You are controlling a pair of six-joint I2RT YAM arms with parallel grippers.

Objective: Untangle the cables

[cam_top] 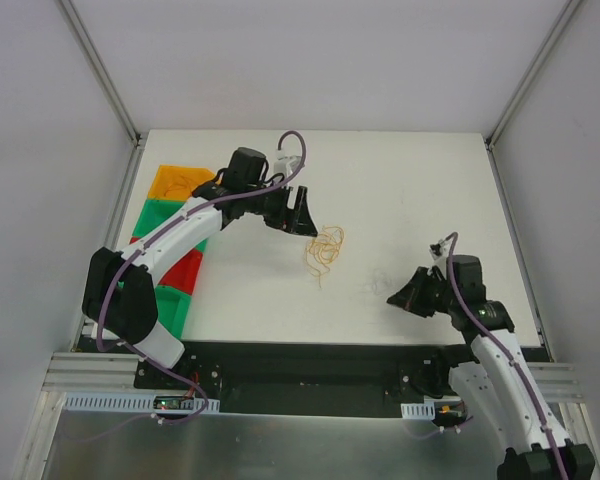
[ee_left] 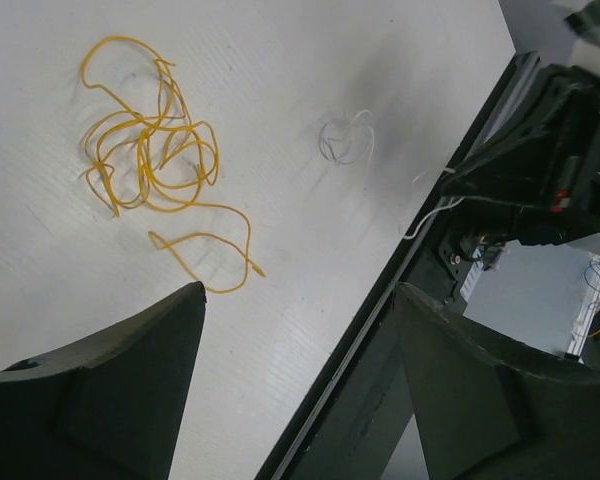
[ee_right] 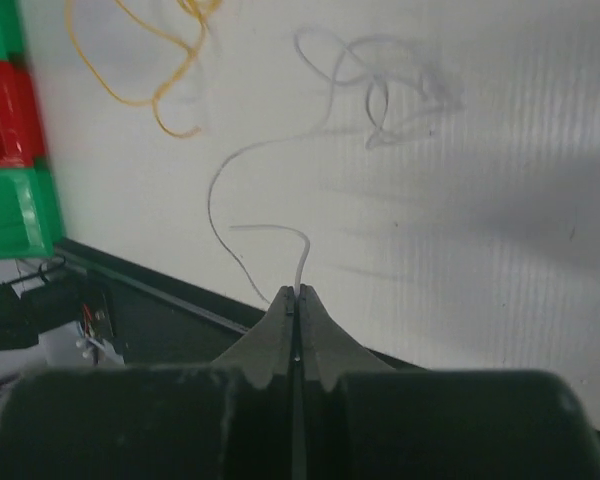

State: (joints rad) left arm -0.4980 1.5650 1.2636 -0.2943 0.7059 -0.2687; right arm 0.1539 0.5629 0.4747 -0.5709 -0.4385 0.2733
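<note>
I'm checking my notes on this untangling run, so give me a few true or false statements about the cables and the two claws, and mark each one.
1. The right claw is shut on one end of the white cable. True.
2. The left claw grips the yellow cable. False: it is open and holds nothing, with the yellow cable lying beyond its fingertips.
3. The yellow cable lies in a loose tangle on the table. True.
4. The yellow and white cables are knotted together. False: they lie apart, with bare table between them.
5. The coloured bins sit along the table's right edge. False: they are on the left edge.
</note>
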